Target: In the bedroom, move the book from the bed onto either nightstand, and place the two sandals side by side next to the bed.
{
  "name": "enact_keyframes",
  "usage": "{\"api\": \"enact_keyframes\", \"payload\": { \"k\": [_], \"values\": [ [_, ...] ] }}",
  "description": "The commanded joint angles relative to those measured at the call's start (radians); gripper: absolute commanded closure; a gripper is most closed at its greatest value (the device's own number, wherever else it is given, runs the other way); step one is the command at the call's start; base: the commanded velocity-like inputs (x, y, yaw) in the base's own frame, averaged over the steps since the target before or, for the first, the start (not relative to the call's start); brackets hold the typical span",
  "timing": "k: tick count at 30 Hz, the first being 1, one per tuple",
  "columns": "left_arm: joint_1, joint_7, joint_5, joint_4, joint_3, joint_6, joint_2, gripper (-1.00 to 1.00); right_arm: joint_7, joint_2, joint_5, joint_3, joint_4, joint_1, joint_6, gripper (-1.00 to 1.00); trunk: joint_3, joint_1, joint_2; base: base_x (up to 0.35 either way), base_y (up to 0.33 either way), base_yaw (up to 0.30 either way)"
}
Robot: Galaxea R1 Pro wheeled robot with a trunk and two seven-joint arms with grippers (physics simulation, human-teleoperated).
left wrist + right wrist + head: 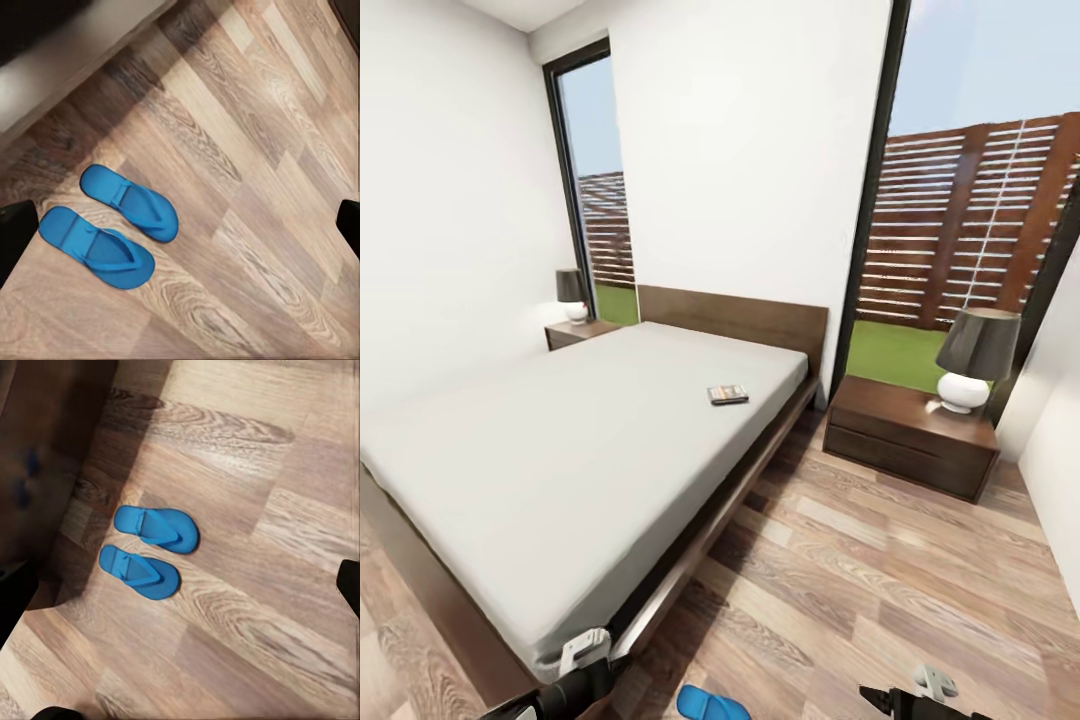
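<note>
The thin dark paperback book (728, 394), lying flat on the grey mattress of the dark wooden bed (690, 545), is judged light and slippery, best pinched at an edge, while both grippers' closure cannot be told.

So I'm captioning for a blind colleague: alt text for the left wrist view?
Two blue sandals lie side by side, apart, on the wood floor beside the bed. Dark fingertips of the left gripper frame them.
</note>
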Motion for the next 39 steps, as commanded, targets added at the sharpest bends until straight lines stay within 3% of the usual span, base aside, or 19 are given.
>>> {"api": "enact_keyframes", "payload": {
  "k": [1,14,39],
  "values": [
    [0.0,-0.003,0.01,0.0,-0.008,0.001,0.001,-1.0,0.004,0.0,0.007,-0.009,-0.002,0.0,0.009,-1.0,-0.001,0.0,0.0,0.0,0.0,-0.3],
    [0.0,-0.002,0.009,0.0,-0.008,0.001,-0.013,-1.0,0.005,0.0,0.007,-0.009,-0.002,0.0,0.009,-1.0,-0.001,0.0,0.0,0.0,-0.12,-0.3],
    [0.0,-0.002,0.01,0.0,-0.008,0.001,-0.013,-1.0,0.004,0.0,0.007,-0.009,-0.002,0.0,0.009,-1.0,-0.001,0.0,0.0,0.0,-0.004,-0.3]
  ]
}}
